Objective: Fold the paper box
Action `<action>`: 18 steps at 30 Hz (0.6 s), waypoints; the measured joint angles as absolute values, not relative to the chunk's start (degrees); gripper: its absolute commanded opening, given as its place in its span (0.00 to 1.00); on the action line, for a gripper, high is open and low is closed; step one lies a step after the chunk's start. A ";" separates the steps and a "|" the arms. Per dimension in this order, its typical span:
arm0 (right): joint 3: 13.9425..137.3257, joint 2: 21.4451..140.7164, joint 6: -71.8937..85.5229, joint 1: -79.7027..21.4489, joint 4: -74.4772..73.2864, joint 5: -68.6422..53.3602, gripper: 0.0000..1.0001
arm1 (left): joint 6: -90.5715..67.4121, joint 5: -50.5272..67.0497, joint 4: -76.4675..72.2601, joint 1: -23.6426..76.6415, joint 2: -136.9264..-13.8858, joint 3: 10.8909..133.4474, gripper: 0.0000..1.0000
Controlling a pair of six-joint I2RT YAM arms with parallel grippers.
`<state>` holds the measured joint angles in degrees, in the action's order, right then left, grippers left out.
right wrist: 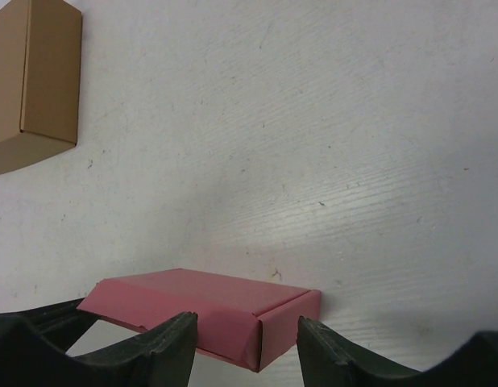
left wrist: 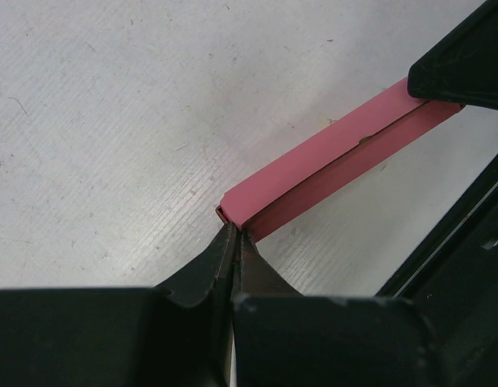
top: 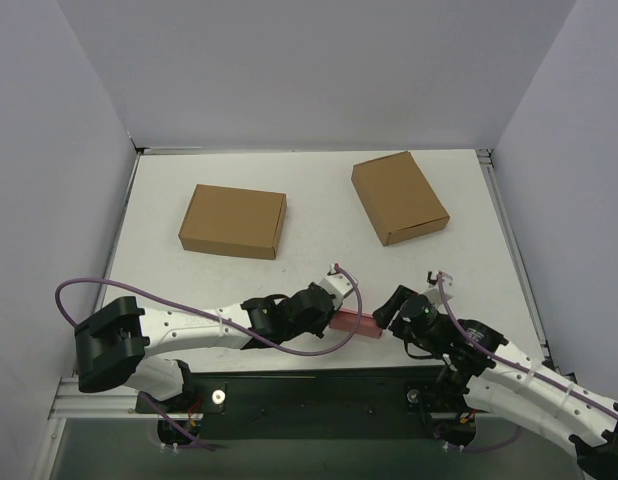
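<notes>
Two claws are flanking the paper box (top: 351, 323) at lower centre overhead: your left claw (left wrist: 234, 238) is pinching its end wall, your right claw (right wrist: 245, 324) is standing wide around a corner. You're probably finishing the closure; next, press the lid flush.

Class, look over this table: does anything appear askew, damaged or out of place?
Nothing looks damaged or spilled. The right brown box sits clearly turned against the table edges; the left brown box is nearly square. The pink paper box lies close to the near edge.
</notes>
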<state>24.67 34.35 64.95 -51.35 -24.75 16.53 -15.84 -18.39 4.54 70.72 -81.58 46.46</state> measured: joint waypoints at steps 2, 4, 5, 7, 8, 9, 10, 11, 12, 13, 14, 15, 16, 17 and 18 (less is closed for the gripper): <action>23.73 34.13 65.63 -51.72 -24.56 16.32 0.49 | -15.86 -18.37 4.67 70.72 -81.65 46.59 0.00; 23.03 33.36 66.39 -52.29 -24.08 16.32 0.48 | -15.86 -18.39 4.97 70.74 -81.78 46.81 0.00; 22.90 32.95 66.70 -52.82 -24.10 16.32 0.48 | -15.86 -18.39 4.99 70.74 -81.84 46.85 0.00; 22.83 32.62 67.42 -53.82 -24.12 16.38 0.47 | -15.84 -18.41 4.97 70.74 -81.89 46.87 0.00; 22.68 32.62 67.66 -54.19 -24.03 16.53 0.47 | -15.84 -18.41 4.99 70.74 -81.89 46.87 0.00; 22.46 32.62 67.99 -54.48 -23.97 16.67 0.47 | -15.84 -18.41 4.97 70.74 -81.89 46.87 0.00; 22.22 32.62 68.29 -54.63 -23.97 16.71 0.47 | -15.84 -18.41 4.99 70.74 -81.89 46.87 0.00; 22.06 32.62 68.71 -54.78 -23.94 16.78 0.47 | -15.84 -18.41 4.99 70.74 -81.93 46.89 0.00; 21.98 32.62 69.10 -55.05 -23.90 17.02 0.47 | -15.84 -18.41 5.06 70.74 -82.00 47.00 0.00; 21.96 32.62 69.30 -55.27 -23.88 17.17 0.48 | -15.84 -18.41 5.17 70.74 -82.06 47.09 0.00; 21.96 32.60 69.52 -55.57 -23.88 17.30 0.49 | -15.84 -18.41 5.21 70.74 -82.13 47.18 0.00; 21.96 32.58 69.69 -55.81 -23.92 17.39 0.51 | -15.84 -18.41 5.26 70.74 -82.19 47.24 0.00; 21.96 32.47 69.78 -55.99 -24.05 17.54 0.51 | -15.84 -18.41 5.37 70.74 -82.21 47.31 0.00; 21.96 32.34 69.95 -56.05 -24.25 17.56 0.52 | -15.86 -18.41 5.39 70.74 -82.24 47.33 0.00; 21.96 32.12 70.08 -56.10 -24.51 17.61 0.53 | -15.84 -18.41 5.43 70.74 -82.26 47.37 0.00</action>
<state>21.96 32.12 70.08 -56.10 -24.51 17.61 -15.84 -18.41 5.43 70.74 -82.26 47.37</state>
